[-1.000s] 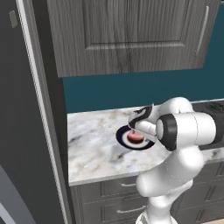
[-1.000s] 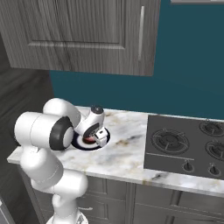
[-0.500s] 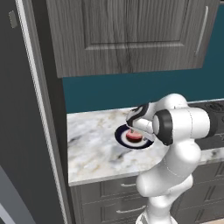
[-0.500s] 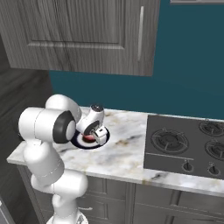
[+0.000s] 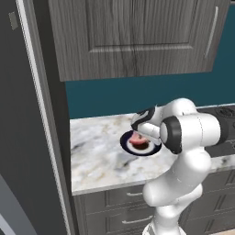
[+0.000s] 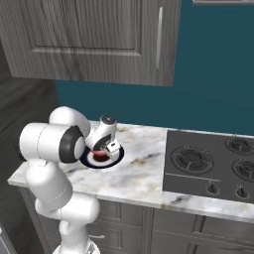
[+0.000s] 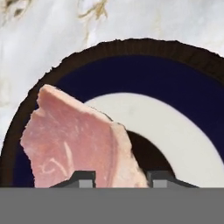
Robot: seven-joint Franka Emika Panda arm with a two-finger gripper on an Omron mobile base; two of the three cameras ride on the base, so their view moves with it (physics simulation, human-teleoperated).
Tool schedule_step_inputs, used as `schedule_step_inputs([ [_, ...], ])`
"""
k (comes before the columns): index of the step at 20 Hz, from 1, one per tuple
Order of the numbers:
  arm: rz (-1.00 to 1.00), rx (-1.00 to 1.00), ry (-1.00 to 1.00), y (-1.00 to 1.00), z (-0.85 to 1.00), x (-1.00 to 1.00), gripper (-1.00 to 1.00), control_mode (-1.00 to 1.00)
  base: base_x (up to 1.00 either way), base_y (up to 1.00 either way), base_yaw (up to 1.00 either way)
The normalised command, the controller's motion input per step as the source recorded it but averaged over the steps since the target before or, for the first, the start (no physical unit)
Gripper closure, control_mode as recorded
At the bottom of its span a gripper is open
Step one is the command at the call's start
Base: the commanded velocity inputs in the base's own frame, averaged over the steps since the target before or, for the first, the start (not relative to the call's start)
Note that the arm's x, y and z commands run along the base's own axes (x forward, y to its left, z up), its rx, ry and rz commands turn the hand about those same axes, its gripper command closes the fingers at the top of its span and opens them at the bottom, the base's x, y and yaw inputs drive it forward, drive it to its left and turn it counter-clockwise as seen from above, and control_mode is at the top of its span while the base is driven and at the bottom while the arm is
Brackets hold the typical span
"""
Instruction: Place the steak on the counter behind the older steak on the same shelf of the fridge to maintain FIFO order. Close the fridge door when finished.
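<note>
1. The steak (image 7: 78,140), a thick pale pink chunk, is over a dark-rimmed plate (image 7: 131,52) with a navy band and a white ring around a dark brown centre. The plate sits on the counter (image 5: 98,156), near its middle and just in front of the teal wall.
2. Taking the plate as the landmark: the cooktop (image 6: 208,166) lies well to one side of it on the same marble slab, and the tall grey fridge (image 5: 27,137) stands past the counter's other end. Grey wall cabinets (image 5: 133,36) hang above it.
3. The gripper (image 7: 121,177) is down over the plate, and the arm bends low across the counter to reach it.
4. In the hand view the two dark finger tips stand close to either side of the near edge of the meat, so the jaws look drawn in against the steak, pinching it. The pads' actual contact is hidden at the bottom edge, so how firm the hold is cannot be seen.
5. The steak is tilted and starting to come up off the plate.
6. Progress, as I judge it: early. The grasp is made and the lift has begun.
7. What is left is nearly everything: lift the steak clear of the plate, carry it to the fridge, set it on the shelf behind the older steak, then shut the door.
8. How the fridge's doors stand cannot be told from here.
</note>
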Motion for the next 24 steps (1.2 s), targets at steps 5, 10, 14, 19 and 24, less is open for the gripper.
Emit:
schedule_step_inputs([
  [5,-0.01,0.02,-0.18,0.01,0.29,-0.12,1.00,-1.00,0.00,0.00,0.00],
  [10,0.00,0.01,-0.28,0.00,0.33,-0.53,1.00,-1.00,0.00,0.00,0.00],
  [14,0.00,0.00,-0.24,0.00,0.76,-0.64,1.00,-1.00,0.00,0.00,0.00],
  [19,0.00,0.00,-0.07,0.00,1.00,-0.71,1.00,-1.00,0.00,0.00,0.00],
  [24,0.00,0.01,0.00,0.00,1.00,-0.62,1.00,-1.00,0.00,0.00,0.00],
])
